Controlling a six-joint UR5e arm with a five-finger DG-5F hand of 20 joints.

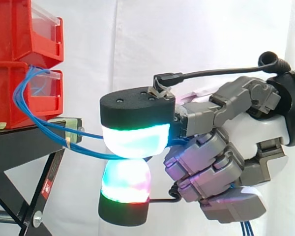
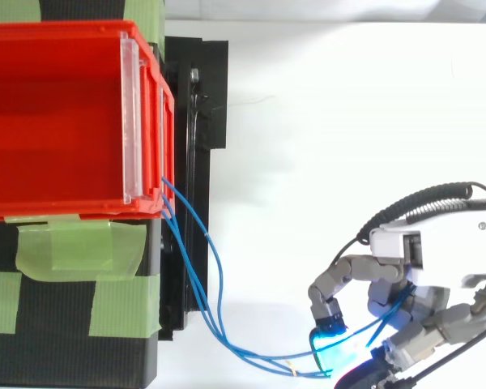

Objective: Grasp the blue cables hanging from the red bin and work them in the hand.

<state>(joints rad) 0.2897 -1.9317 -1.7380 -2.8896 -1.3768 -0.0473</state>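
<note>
Blue cables [image 1: 91, 154] sag rightward from red bin [image 2: 57, 121]; pinched in hand [image 1: 255, 137].

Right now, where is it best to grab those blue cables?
The free span of the blue cables past the black stand, from the side opposite the red bin: they hang in open air there, where the robot hand pinches them.
</note>
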